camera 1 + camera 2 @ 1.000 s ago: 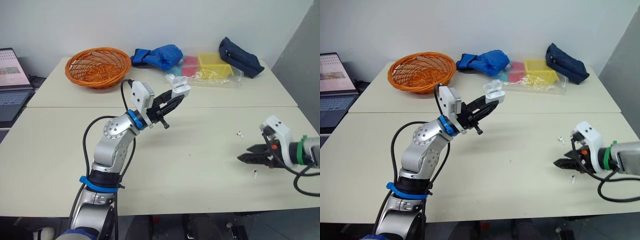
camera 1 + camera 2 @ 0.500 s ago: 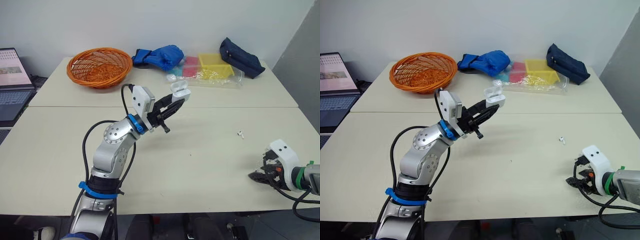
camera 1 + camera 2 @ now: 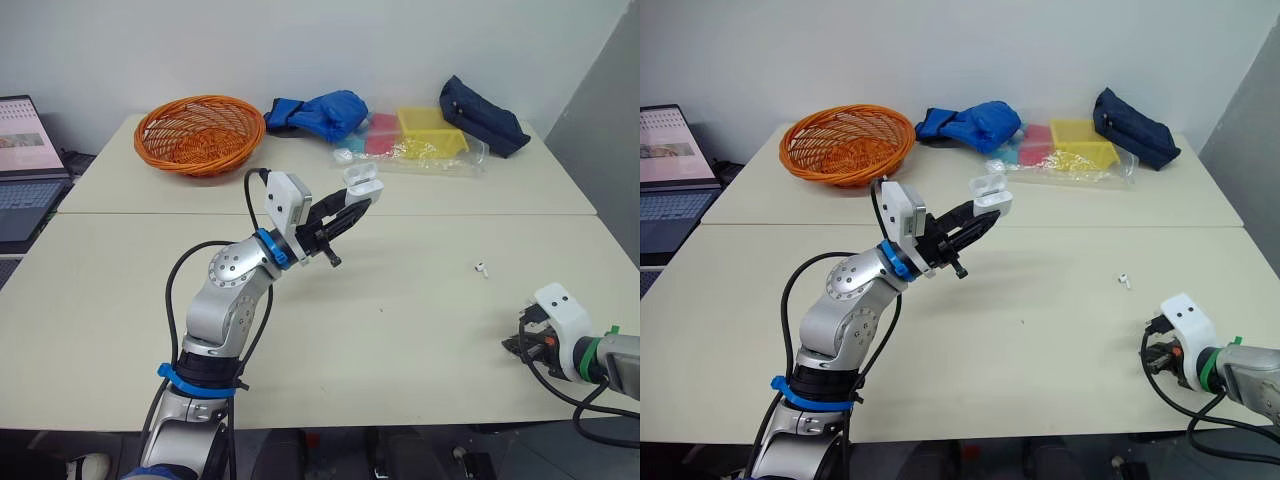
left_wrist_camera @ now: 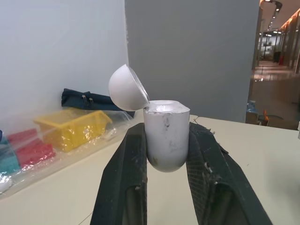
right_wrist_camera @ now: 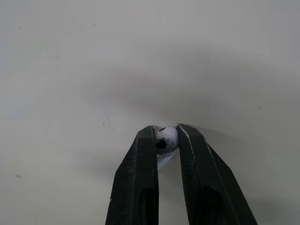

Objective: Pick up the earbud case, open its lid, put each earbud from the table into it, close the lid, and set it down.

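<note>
My left gripper (image 3: pixel 355 203) is raised over the middle of the table, shut on the white earbud case (image 4: pixel 165 132), whose lid (image 4: pixel 127 88) stands open. Down at the table's near right edge, my right gripper (image 5: pixel 166 137) points at the tabletop. Its black fingers (image 5: pixel 141 165) are closed on a white earbud (image 5: pixel 166 139) with a dark spot. A second white earbud (image 3: pixel 482 268) lies loose on the table, farther back than the right gripper (image 3: pixel 519 343).
An orange wicker basket (image 3: pixel 198 133) stands at the back left, a blue cloth (image 3: pixel 320 111) beside it. A clear bag with yellow and pink boxes (image 3: pixel 418 137) and a dark blue pouch (image 3: pixel 480 113) lie at the back right. A laptop (image 3: pixel 22 160) sits far left.
My right gripper dropped toward the near right table edge and closed on an earbud. The left gripper holds the open case almost unmoved.
</note>
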